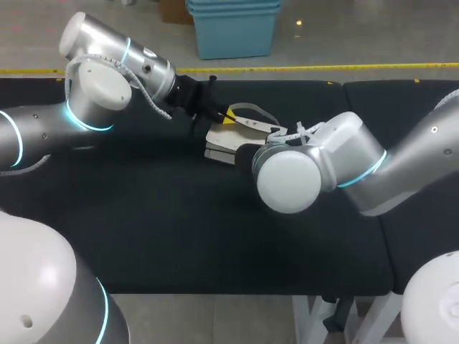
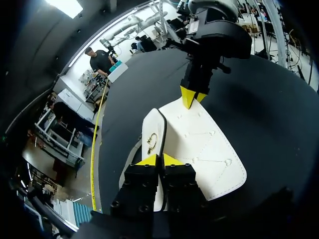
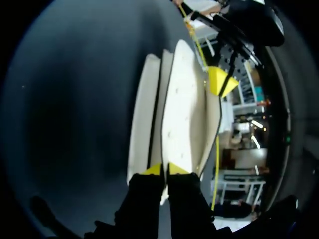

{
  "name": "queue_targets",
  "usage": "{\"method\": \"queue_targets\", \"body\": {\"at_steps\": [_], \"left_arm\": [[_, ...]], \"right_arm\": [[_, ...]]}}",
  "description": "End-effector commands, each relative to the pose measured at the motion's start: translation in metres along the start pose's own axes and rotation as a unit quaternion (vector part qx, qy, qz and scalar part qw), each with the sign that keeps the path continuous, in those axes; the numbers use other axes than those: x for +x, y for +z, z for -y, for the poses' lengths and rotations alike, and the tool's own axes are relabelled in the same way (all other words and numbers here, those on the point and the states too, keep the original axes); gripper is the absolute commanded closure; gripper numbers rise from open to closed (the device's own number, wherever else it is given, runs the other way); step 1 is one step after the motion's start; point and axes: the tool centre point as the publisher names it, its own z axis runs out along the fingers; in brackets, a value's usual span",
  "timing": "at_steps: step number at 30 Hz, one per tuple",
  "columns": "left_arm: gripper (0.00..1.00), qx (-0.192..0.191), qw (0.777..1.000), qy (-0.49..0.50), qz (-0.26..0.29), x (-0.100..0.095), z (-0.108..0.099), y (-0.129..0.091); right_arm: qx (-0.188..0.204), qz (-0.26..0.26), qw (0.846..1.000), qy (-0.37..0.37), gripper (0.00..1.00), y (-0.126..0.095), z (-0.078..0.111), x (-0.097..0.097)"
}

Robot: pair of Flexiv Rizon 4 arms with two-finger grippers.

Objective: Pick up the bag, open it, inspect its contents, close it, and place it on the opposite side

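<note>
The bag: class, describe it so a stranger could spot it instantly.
On the black table, look to the far middle, where the left arm and right arm meet. The bag is between them: flat, cream-white, the only pale thing on the table.

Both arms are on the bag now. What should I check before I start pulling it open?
1. Left gripper holds the bag: ok, its tips are pinched on the far edge.
2. Right gripper holds the opposite end: ok, its tips are closed on one layer of the bag.
3. The two grippers are apart from each other: ok, the bag's length lies between them.
4. Bag lifted off the table: cannot tell.
5. Each gripper holds a different layer, so pulling would part them: cannot tell.
6. Contents in sight: not ok, no view shows the inside.
</note>
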Motion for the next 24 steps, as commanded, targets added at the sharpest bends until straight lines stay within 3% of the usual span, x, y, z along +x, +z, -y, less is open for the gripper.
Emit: {"method": "queue_targets", "body": {"at_steps": [1, 8, 17, 20, 24], "left_arm": [[1.0, 0.012, 0.999, -0.029, -0.024, -0.014, -0.01, -0.007], [1.0, 0.018, 0.996, -0.077, -0.037, -0.019, -0.018, -0.007], [1.0, 0.005, 0.999, -0.042, -0.032, -0.009, -0.014, -0.002], [0.66, 0.006, 1.0, -0.023, -0.015, 0.0, -0.009, -0.002], [0.54, -0.003, 1.0, 0.006, 0.016, 0.011, -0.002, -0.003]], "right_arm": [[0.001, 0.002, 1.0, -0.001, 1.0, 0.0, 0.005, 0.007], [0.001, 0.002, 1.0, -0.001, 1.0, 0.0, 0.005, 0.007], [0.001, 0.002, 1.0, -0.001, 1.0, 0.0, 0.005, 0.007], [0.001, 0.002, 1.0, -0.001, 1.0, 0.0, 0.005, 0.007], [0.001, 0.002, 1.0, -0.001, 1.0, 0.0, 0.005, 0.007]]}}
